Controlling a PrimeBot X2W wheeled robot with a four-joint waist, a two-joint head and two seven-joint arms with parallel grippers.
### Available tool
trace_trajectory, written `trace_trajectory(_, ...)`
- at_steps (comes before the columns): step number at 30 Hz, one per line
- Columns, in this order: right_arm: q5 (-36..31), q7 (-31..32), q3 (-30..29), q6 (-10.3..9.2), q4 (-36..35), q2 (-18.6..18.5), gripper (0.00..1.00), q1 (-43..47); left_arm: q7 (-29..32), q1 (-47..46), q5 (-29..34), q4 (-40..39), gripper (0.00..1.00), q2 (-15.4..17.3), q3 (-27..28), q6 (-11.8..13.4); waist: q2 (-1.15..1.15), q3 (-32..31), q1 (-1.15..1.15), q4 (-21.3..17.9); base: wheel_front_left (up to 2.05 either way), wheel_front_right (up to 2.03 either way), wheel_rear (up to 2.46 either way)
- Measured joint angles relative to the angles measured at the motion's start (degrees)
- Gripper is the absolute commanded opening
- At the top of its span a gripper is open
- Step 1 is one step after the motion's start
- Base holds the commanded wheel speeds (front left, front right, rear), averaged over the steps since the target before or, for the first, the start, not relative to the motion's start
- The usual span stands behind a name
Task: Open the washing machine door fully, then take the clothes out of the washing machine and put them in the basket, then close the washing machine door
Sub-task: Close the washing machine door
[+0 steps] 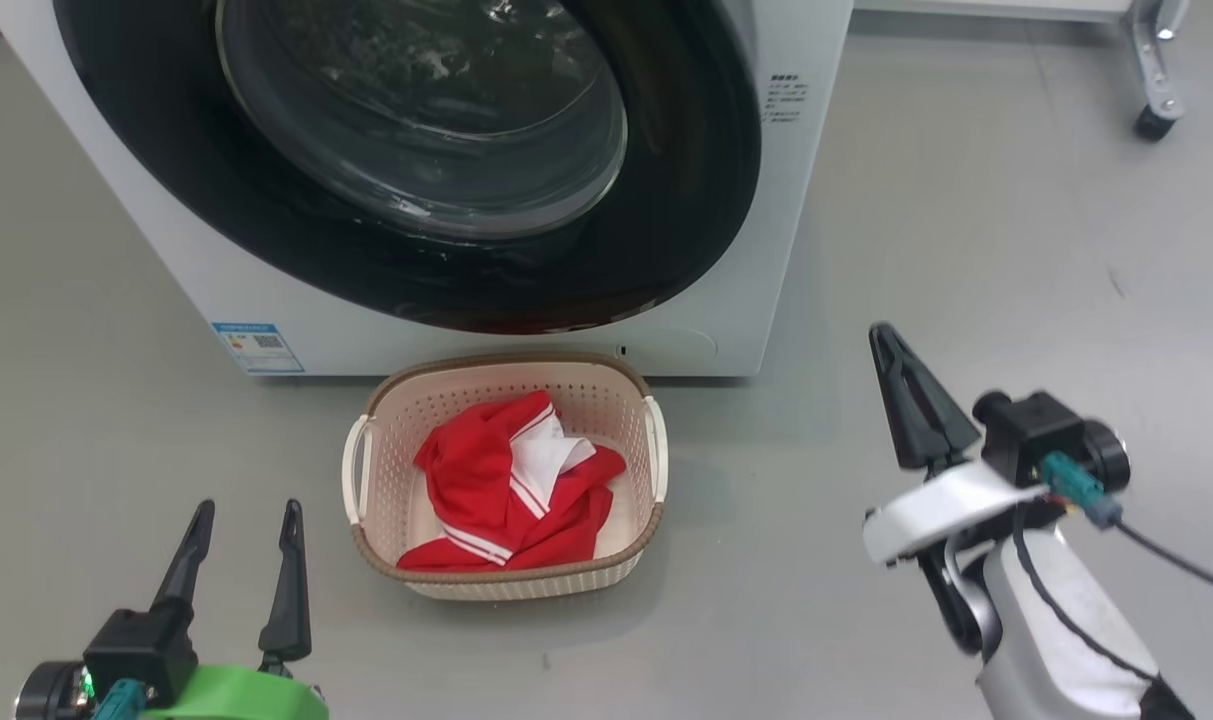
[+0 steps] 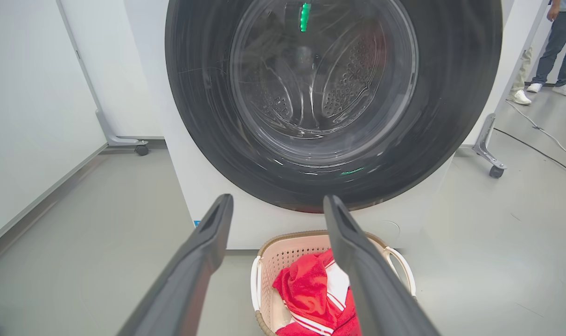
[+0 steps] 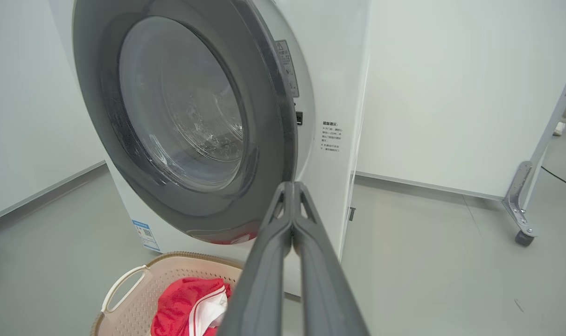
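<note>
left gripper spread wide, holding nothing; right gripper pinched tight on nothing, either side of the basket.

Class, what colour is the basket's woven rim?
Brown: woven rim of the cream perforated plastic basket, best in the head view.

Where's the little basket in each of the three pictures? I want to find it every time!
Head view: the basket sits low in the middle, on the floor before the washing machine.
Left wrist view: basket at the bottom edge, just right of middle.
Right wrist view: basket in the bottom left corner.
Shared landmark: the washing machine door, black rim just above the basket, red clothes inside it.
</note>
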Motion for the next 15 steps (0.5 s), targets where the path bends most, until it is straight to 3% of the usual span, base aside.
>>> trace_trajectory(15,-1.68,2.23,2.94,2.58,1.29,-3.00,0.00,-19.60,-0.88,-6.55,0.33,-1.11,1.00,-1.63,-2.38,-1.24,0.00,7.32,0.00,6.35,0.00,0.00,0.00)
